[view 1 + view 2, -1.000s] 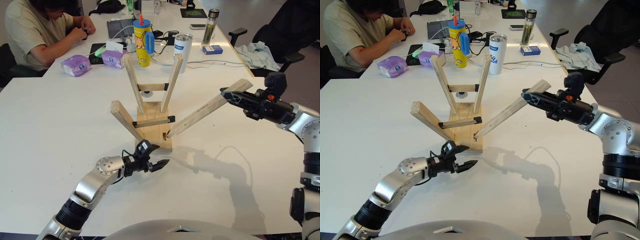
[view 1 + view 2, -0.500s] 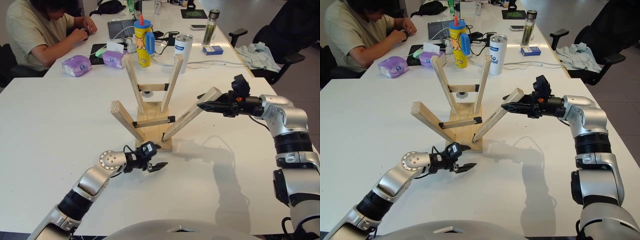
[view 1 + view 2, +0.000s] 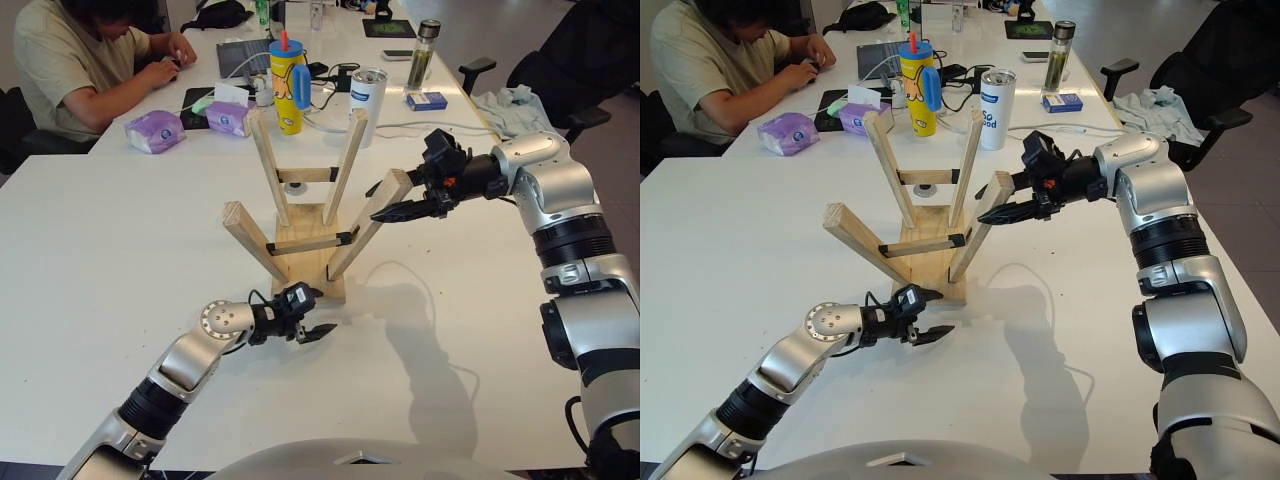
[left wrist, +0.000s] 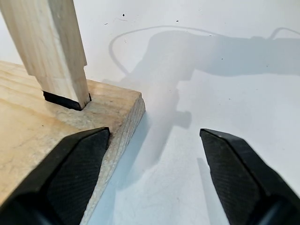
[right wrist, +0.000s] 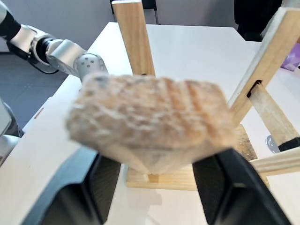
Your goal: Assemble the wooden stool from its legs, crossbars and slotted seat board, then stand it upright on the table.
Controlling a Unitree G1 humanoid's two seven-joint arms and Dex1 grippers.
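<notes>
Left claw [image 4: 153,135], spread, sits at seat board's [image 3: 305,270] near corner on worktop [image 3: 120,250]: pin that corner down. Right claw [image 3: 392,205] pinches tilted leg's [image 3: 362,238] top end. Push along leg's axis into slot, no twisting.

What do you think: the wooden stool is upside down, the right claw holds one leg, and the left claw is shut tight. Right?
No: the left claw is open, not shut. The left wrist view shows its black fingers wide apart beside the pale wooden seat board. The wooden stool is upside down, and the right claw holds one pale wooden leg.
</notes>
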